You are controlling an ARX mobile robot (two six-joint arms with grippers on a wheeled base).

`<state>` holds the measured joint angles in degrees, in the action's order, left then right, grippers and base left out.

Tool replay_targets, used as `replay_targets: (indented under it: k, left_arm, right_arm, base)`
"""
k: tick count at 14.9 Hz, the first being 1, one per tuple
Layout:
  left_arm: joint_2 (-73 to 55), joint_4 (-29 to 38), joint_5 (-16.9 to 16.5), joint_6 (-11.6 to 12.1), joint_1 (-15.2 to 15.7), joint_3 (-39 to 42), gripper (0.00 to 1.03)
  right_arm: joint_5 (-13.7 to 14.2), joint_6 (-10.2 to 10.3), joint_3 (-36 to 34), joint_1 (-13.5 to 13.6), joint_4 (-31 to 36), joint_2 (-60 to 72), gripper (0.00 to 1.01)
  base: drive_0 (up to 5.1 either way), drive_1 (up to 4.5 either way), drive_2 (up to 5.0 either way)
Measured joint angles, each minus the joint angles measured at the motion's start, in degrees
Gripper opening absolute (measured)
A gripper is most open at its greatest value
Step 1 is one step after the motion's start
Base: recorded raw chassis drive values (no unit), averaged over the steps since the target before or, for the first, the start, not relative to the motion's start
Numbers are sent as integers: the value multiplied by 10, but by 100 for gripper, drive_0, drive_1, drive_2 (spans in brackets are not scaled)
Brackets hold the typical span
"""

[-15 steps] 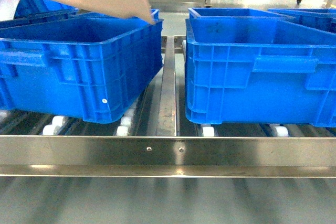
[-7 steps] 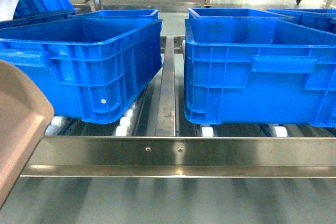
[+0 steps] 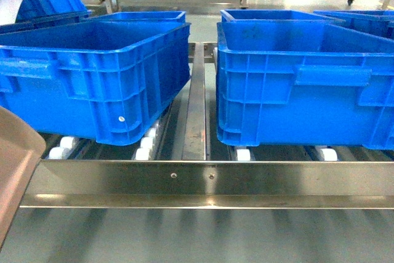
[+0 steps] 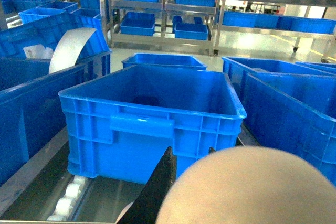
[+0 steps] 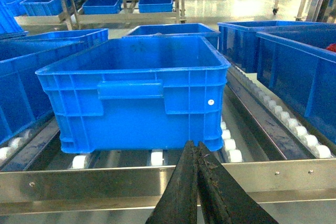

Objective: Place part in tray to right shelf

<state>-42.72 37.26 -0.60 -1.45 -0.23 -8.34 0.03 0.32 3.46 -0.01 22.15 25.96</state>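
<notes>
Beige tray (image 3: 15,170), curved raised rim

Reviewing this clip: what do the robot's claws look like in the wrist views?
In the right wrist view the right claw has two long, flat, matte black fingers tapering to narrow tips, their surfaces rough. In the left wrist view one black, blade-like finger of the left claw and the tip of the other show. No cables, markings or arm links are visible, and neither arm appears in the head view.

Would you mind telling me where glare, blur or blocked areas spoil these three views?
Head view: streaky reflections on the steel below the front rail, and the tray is a soft beige shape at the lower left edge. Left wrist view: the tray is a blurred beige mass filling the lower right; bright glare on the far floor. Right wrist view: fairly sharp, the right gripper dark, jaws together.
</notes>
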Motion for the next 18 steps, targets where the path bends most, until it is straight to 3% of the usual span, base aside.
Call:
replay_targets:
  k: [2, 6, 12, 14, 18]
  left_arm:
    - [83, -77, 6, 4, 2, 55, 12]
    - [139, -90, 8, 4, 2, 75, 12]
    - [231, -181, 7, 5, 2, 75, 12]
    - [254, -204, 7, 5, 2, 75, 12]
    - [301, -251, 6, 5, 2, 75, 12]
  right_arm:
    - [0, 0, -27, 0, -30, -62, 2]
    - [0, 0, -27, 0, -78, -113, 2]
    - [0, 0, -27, 0, -123, -161, 2]
    - [0, 0, -27, 0, -225, -233, 2]
    - [0, 0, -27, 0, -223, -257, 2]
  base:
    - [0, 0, 0]
    - [0, 0, 0]
    - [0, 0, 0]
    - [0, 0, 0]
    - [0, 0, 0]
